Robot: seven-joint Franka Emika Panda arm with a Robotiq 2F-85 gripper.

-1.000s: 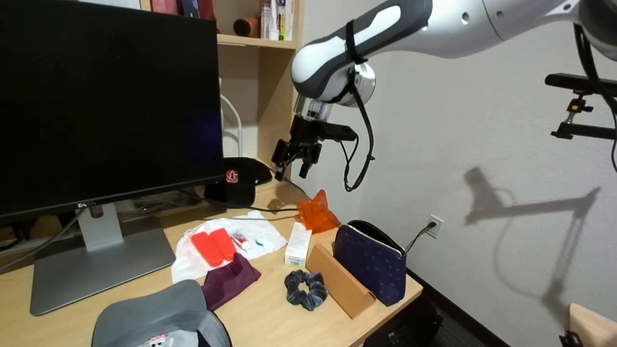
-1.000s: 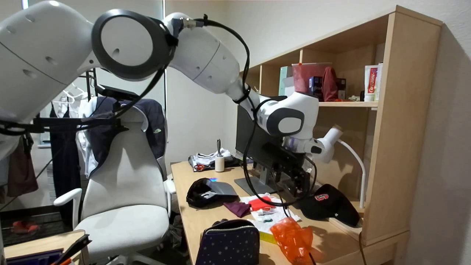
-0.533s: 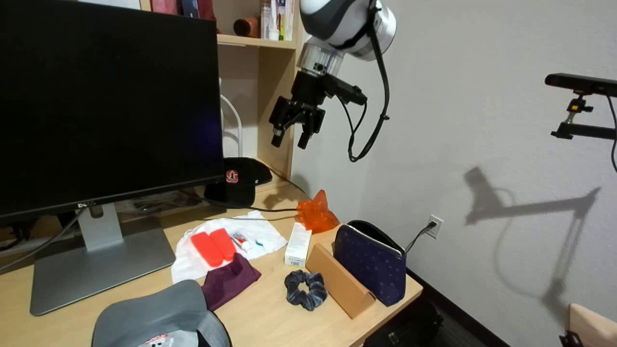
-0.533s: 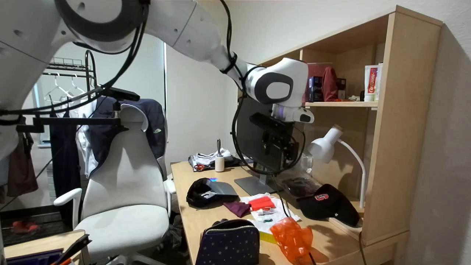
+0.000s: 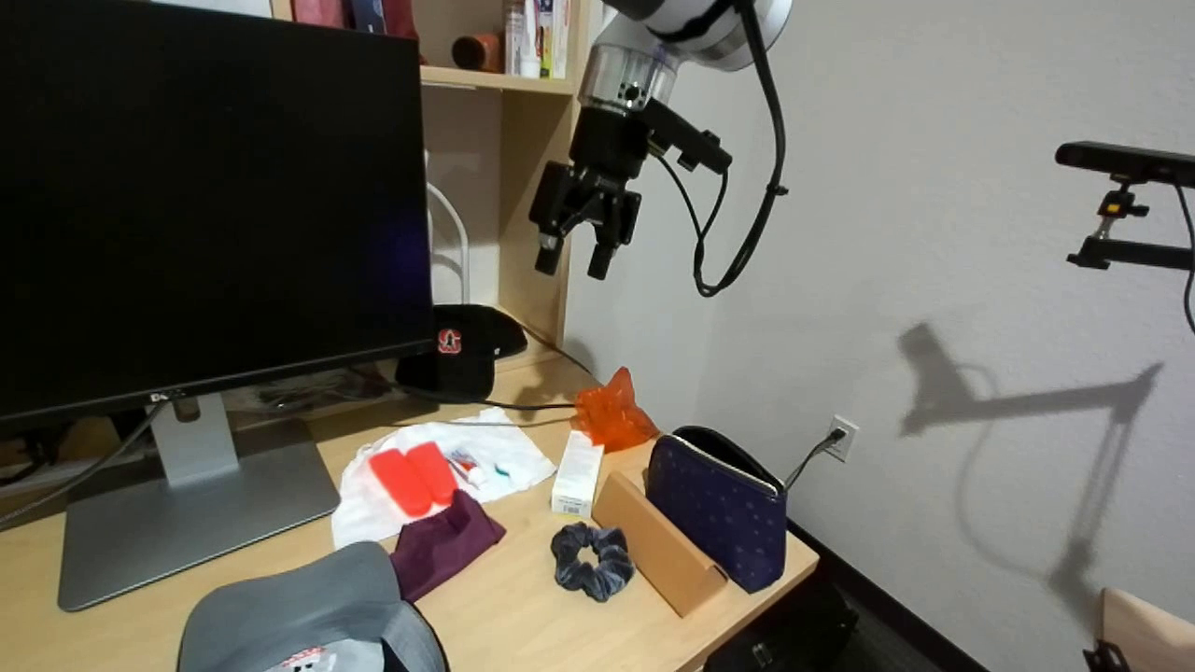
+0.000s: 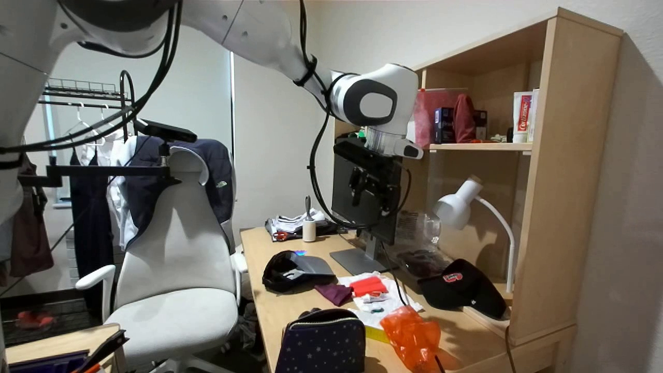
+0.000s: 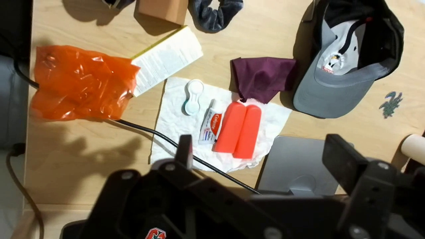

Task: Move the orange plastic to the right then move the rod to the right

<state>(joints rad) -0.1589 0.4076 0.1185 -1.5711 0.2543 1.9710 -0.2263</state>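
The orange plastic point(image 5: 614, 411) is a crumpled translucent orange piece on the desk near its edge. It also shows in an exterior view point(image 6: 413, 336) and at the left of the wrist view point(image 7: 83, 83). My gripper point(image 5: 573, 269) is raised well above the desk, apart from the orange plastic. In the wrist view the gripper point(image 7: 258, 146) has its fingers wide apart with nothing between them. A black cable point(image 7: 149, 130) runs from the orange plastic across a white cloth. I cannot tell which thing is the rod; a lint roller point(image 6: 309, 228) stands at the desk's far end.
A white box point(image 5: 577, 476) touches the orange plastic. A tan case point(image 5: 658, 541) and a navy pouch point(image 5: 717, 513) stand by the desk edge. The monitor point(image 5: 215, 215), lamp point(image 6: 456, 207) and shelf point(image 6: 582, 181) are tall obstacles near the arm.
My gripper has risen well above the desk, with its fingers staying apart. The orange plastic and the other desk objects have not moved.
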